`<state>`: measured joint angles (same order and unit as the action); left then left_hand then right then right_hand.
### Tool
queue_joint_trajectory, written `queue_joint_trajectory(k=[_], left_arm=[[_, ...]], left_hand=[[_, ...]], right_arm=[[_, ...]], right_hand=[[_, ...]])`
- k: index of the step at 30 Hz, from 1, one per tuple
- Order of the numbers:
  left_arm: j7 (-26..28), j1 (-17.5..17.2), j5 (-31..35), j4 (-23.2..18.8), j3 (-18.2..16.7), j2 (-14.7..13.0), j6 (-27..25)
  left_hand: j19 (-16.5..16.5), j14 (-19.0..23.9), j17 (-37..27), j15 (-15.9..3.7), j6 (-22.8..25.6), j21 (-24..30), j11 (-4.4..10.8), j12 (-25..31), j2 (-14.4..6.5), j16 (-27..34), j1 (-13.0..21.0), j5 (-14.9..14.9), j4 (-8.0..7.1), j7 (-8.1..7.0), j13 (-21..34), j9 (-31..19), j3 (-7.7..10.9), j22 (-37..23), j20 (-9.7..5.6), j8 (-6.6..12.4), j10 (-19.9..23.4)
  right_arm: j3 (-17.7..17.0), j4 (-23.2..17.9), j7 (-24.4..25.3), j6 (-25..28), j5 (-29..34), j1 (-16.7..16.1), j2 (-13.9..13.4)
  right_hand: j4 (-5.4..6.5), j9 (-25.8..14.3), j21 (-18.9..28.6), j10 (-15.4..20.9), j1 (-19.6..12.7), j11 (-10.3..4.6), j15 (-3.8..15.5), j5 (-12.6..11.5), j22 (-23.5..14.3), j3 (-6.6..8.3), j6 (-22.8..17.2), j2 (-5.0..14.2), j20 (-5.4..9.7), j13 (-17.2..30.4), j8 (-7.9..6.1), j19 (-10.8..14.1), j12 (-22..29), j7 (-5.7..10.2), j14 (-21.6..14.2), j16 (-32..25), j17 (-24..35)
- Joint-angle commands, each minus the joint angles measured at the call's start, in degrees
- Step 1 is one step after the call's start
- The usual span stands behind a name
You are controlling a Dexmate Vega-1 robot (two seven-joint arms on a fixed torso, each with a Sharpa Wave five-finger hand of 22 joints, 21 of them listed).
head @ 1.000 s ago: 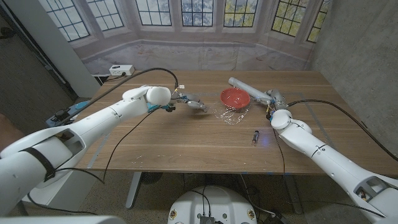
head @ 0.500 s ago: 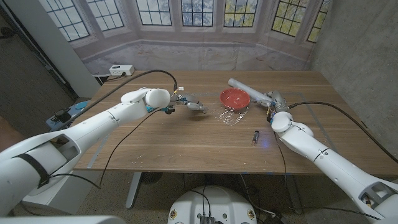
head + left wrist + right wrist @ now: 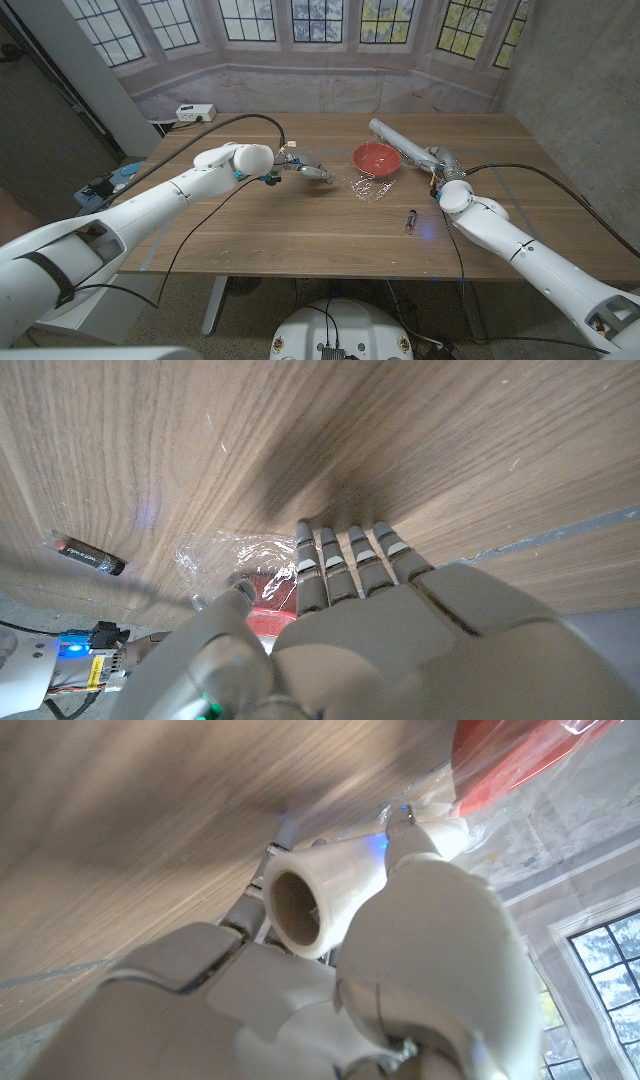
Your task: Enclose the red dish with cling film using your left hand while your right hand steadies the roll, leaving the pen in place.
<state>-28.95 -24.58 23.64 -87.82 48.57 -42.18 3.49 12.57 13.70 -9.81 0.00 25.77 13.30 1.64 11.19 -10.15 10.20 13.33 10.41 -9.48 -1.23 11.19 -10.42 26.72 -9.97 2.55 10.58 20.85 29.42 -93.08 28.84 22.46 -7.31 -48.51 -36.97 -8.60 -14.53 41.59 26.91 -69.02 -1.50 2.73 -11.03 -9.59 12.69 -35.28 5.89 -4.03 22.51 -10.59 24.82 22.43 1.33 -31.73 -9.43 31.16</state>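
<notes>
- A white box (image 3: 195,112) with cables sits on the far left corner of the wooden table (image 3: 300,225); a black cable (image 3: 215,195) loops over the tabletop along the left arm.
- The left hand (image 3: 308,170) reaches out over the table's middle left, well short of the dish; in the left wrist view its fingers (image 3: 345,555) lie straight and side by side, the thumb set a little apart, nothing between them; the hand is unclenched and holds nothing.
- The red dish (image 3: 376,158) stands on the far middle of the table, to the right of the left hand and apart from it; a crumpled sheet of cling film (image 3: 370,183) lies on the wood against the dish's near side, partly drawn over its near edge; how far it reaches over the rim I cannot tell.
- The pen (image 3: 410,220), dark and small, lies nearer the front edge, right of the film and well apart from the dish.
- The roll (image 3: 400,143) lies at a slant just right of the dish, its far end toward the windows; the right hand (image 3: 443,162) grips its near end; in the right wrist view the roll's open core (image 3: 300,905) sits clasped between the fingers and the thumb.
</notes>
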Motion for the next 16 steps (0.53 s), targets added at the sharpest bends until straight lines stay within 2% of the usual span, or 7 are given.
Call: queue_joint_trajectory(k=[1, 8, 16], left_arm=[[-0.26, -0.32, -0.01, -0.36, -0.21, -0.03, -0.23], [-0.28, 0.30, -0.02, 0.83, 0.02, 0.45, 0.38], [0.08, 0.84, -0.03, 2.10, 0.15, 0.67, 1.51]], left_hand=[[0.21, -0.34, -0.15, -0.10, -0.22, -0.34, -0.17, 0.16, 0.04, -0.08, -0.52, 0.31, 0.07, 0.10, 0.02, -0.16, 0.43, -0.27, 0.02, 0.00, -0.35], [0.15, -0.48, -0.14, -0.13, -0.37, -0.44, -0.17, 0.15, 0.07, -0.10, -0.62, 0.31, 0.14, 0.10, 0.02, -0.16, 0.59, -0.26, 0.01, -0.03, -0.48], [0.18, -0.46, -0.12, -0.16, -0.44, -0.53, -0.15, 0.21, 0.12, -0.04, -0.75, 0.31, 0.24, 0.07, 0.01, -0.15, 0.82, -0.25, 0.01, -0.01, -0.49]], right_arm=[[0.18, 0.13, -2.41, 0.25, -1.00, 0.42, -0.55], [0.53, 1.07, -2.98, 0.09, -1.16, 1.22, -0.28], [0.84, 1.73, -2.64, 0.18, -1.05, 1.80, 0.28]], right_hand=[[-0.01, 0.19, -0.66, -0.94, 0.15, 0.03, -0.53, -0.15, 0.05, 0.50, 0.35, -1.34, -1.24, -0.67, -0.28, -0.32, -1.18, -0.10, 1.54, -0.22, -1.16], [-0.04, 0.42, -1.25, -1.22, 0.20, 0.04, -0.71, -0.16, 0.06, 0.68, 0.30, -1.39, -2.03, -1.29, -0.49, -0.85, -2.01, -0.19, 2.38, -0.34, -2.13], [-0.04, 0.56, -1.50, -1.15, 0.28, 0.06, -0.68, -0.15, 0.07, 0.78, 0.11, -1.43, -2.15, -1.68, -0.67, -0.81, -2.43, -0.23, 2.49, -0.55, -2.75]])
